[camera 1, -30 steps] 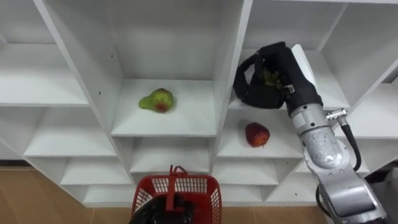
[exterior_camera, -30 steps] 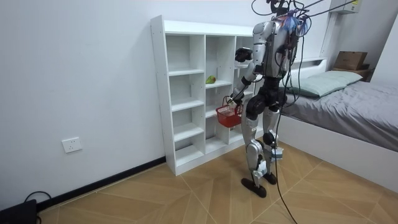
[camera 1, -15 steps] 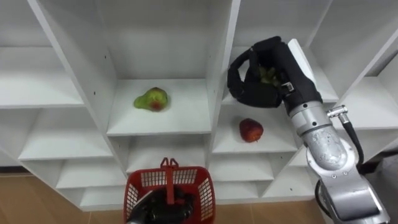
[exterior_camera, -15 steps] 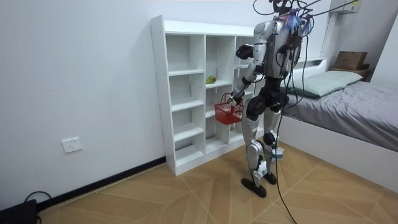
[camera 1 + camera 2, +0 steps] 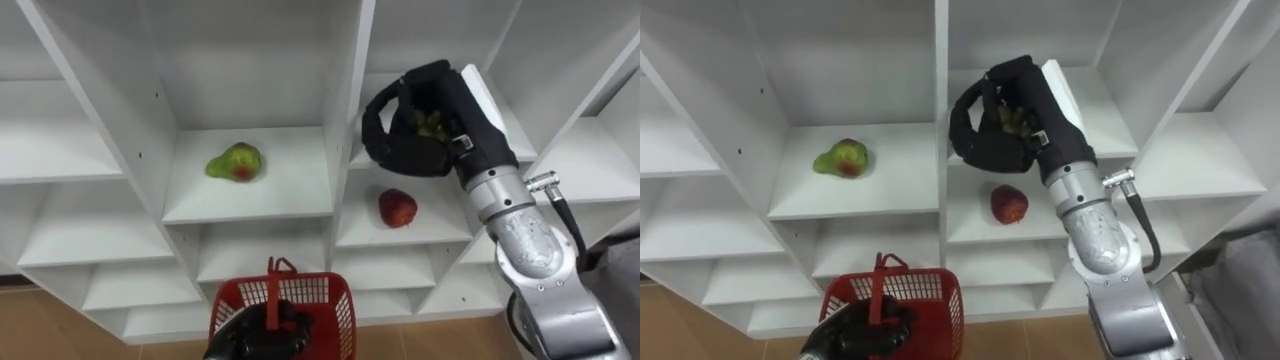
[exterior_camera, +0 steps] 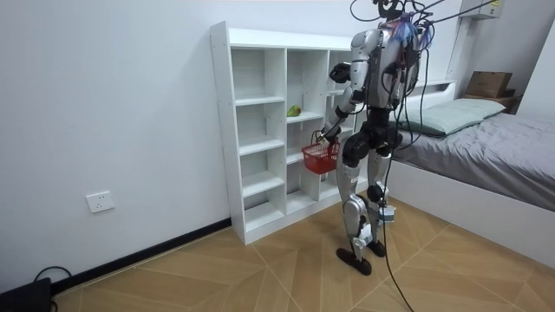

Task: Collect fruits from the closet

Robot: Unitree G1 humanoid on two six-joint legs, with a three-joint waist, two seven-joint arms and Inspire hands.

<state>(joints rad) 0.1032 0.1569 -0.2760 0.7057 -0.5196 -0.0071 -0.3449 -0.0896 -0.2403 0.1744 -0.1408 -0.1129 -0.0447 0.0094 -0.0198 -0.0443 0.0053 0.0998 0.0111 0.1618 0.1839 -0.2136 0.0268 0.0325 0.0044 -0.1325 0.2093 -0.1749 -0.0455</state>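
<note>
— What is sitting nearest, at the bottom edge?

— The left hand [image 5: 262,335] is curling its dark fingers round the upright handle [image 5: 272,275] of the red basket [image 5: 335,300], so it is clamping on that handle. The basket is hanging low in front of the bottom shelves, and I cannot tell what is lying inside it.

— And farther in, to the right?

— The right hand [image 5: 450,100] is reaching up to the mouth of a compartment in the right column of the white closet [image 5: 345,120]. Its fingers are wrapping round a small greenish fruit [image 5: 428,124], which is peeking out between fingers and palm. What kind of fruit it is, I cannot tell.

— Is anything lying on the shelves?

— A red apple [image 5: 397,208] is resting on the shelf just below that hand, apart from it. In the middle column, to the left and at about the hand's height, a green-and-red fruit [image 5: 233,162] is lying on its side near the left of its shelf, well apart from both hands.

— How is the robot standing?

— In the room view it is standing upright on the wooden floor [image 6: 260,269], close before the closet, facing it, with the basket hanging at thigh height. A bed [image 6: 486,165] is lying behind it, at the room view's right
</note>
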